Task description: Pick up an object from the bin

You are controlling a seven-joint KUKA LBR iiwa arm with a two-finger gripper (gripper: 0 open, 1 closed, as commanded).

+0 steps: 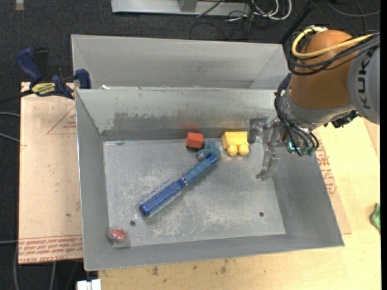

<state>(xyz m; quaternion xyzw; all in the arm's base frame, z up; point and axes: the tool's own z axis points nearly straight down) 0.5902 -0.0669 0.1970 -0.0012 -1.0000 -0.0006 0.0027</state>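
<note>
Grey bin (199, 222) floor carries a blue brush (178, 189) at centre. At three o'clock hangs the gripper (262, 173), a yellow block (234, 144) at its ten o'clock. Claw wide or narrow: cannot tell.

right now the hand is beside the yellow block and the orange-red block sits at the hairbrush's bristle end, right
No: the camera view shows the orange-red block by the handle end of the blue hairbrush, not its bristle end. The hand is beside the yellow block, as stated.
</note>
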